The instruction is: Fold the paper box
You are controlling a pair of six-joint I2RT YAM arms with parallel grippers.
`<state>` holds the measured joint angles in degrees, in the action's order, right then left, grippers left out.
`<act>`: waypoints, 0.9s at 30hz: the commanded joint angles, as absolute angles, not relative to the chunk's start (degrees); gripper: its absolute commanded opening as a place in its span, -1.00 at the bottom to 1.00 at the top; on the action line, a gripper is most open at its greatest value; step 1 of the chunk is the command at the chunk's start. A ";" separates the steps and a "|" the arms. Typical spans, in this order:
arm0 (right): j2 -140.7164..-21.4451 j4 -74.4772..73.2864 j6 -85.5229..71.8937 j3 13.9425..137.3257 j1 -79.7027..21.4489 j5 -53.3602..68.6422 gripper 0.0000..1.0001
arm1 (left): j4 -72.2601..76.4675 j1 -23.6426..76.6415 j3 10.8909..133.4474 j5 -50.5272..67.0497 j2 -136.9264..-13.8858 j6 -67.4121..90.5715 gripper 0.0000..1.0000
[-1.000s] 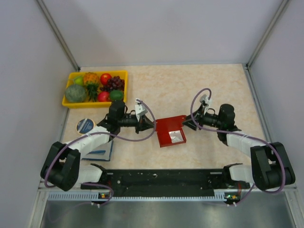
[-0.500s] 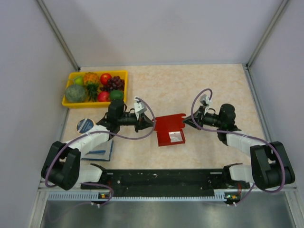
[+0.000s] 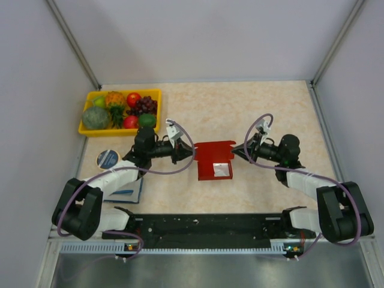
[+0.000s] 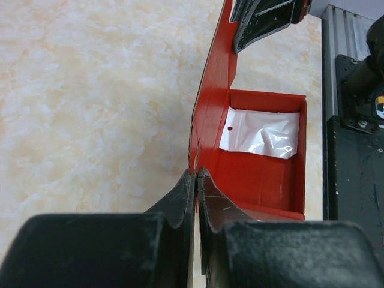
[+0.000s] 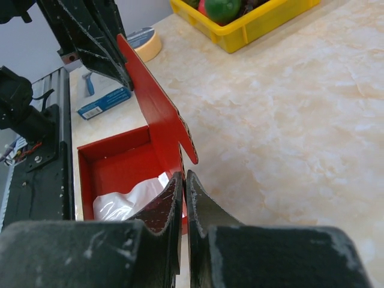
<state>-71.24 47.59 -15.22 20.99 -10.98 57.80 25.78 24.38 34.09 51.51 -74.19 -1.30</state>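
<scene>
Right now I'm mid-fold, with both claws on the box. At the upper left of the top view sits the fruit tray (image 3: 102, 132), with the tape (image 3: 108, 158) and notebook (image 3: 127, 192) below it, all well apart from the work.

Moving right, my left claw (image 3: 191, 153) is pressed together on the left end of the flap (image 3: 215, 145). The left wrist view shows thin red card nipped between the fingertips (image 4: 187, 186).

The box (image 3: 210, 161) hangs at the centre of the frame above the bench (image 3: 240, 108), between the two claws. Its base is flat and its low walls are up. A wrapper (image 3: 221, 170) rests inside, toward the lower right corner. The flap stands upright along the box's upper edge, and its notched tabs are not tucked in.

Further right, my right claw (image 3: 246, 150) is likewise closed, pinching the flap's other end.

I judge the step in hand to be closing the lid. The next move calls for swinging both claws together toward the bottom of the frame, keeping them level so the card doesn't twist. Then the tabs need to be steered inside the near wall. The wrapper may catch them.
</scene>
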 commanded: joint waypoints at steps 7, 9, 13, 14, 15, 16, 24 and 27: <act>-60.94 42.98 -14.42 18.29 -24.38 16.77 -1.00 | 39.08 29.96 27.78 16.57 -69.96 3.78 -1.00; -59.42 43.59 -12.75 16.52 -29.25 0.89 -1.00 | 40.77 32.77 26.11 4.30 -69.96 4.30 -1.00; -62.48 45.34 -12.13 17.14 -39.96 -14.74 -1.00 | 44.47 36.82 26.36 -8.66 -72.77 5.63 -1.00; -65.01 45.53 -11.35 18.01 -41.82 -17.38 -1.00 | 44.82 39.00 27.24 -11.57 -73.64 5.28 -1.00; -66.26 46.05 -11.34 18.37 -43.40 -23.58 -1.00 | 45.26 40.07 27.68 -14.30 -75.57 5.27 -1.00; -67.49 46.75 -11.34 18.80 -44.72 -26.69 -1.00 | 45.96 40.86 28.03 -17.20 -76.63 5.27 -1.00; -84.00 50.70 -12.66 26.63 -55.62 -53.31 -1.00 | 54.91 45.96 28.30 -31.36 -85.86 9.32 -1.00; -86.48 48.96 -14.94 28.91 -59.14 -60.35 -1.00 | 58.35 48.33 27.86 -37.94 -87.62 8.70 -1.00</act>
